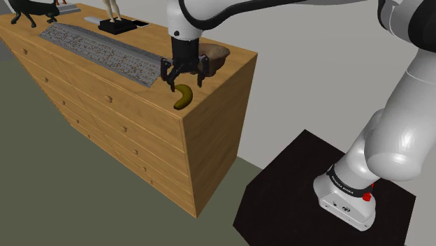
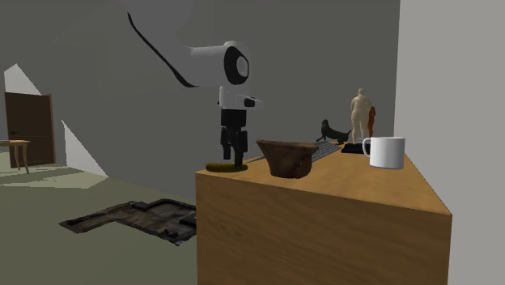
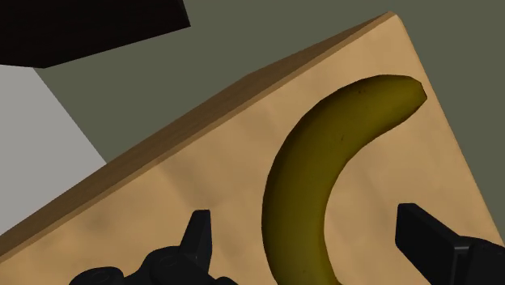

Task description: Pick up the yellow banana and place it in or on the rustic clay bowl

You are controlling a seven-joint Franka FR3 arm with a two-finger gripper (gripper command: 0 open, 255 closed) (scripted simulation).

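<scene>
In the shoulder view a wooden chest of drawers (image 1: pixel 213 126) runs from the upper left towards the middle. On the far left of its top stands a black animal figurine (image 1: pixel 24 10). To the right of the figurine lies a long grey patterned slab (image 1: pixel 98 45), and behind the slab a pale statue stands on a black base (image 1: pixel 122 25). Further right, the white arm reaches down over the near end of the top. The black gripper (image 1: pixel 185 80) hangs there with its fingers spread apart and clasping nothing. Directly under it lies the dark yellow banana (image 1: pixel 183 97), flat on the wood close to the front edge and near the corner. Just behind the gripper, towards the shoulder view's right, sits the brown bowl (image 1: pixel 218 57), upright and with nothing seen in it. The banana lies outside the bowl, near it but not touching. At the lower right the arm's base is mounted on the black stand (image 1: pixel 279 199). In the second exterior view the banana shows at the left edge of the top with the gripper above it, then the bowl, and a white mug (image 2: pixel 385 151) stands furthest right. The wrist view shows the curved banana between the two fingers (image 3: pixel 198 235), with bare wood visible on both sides of it, so neither finger touches it.
</scene>
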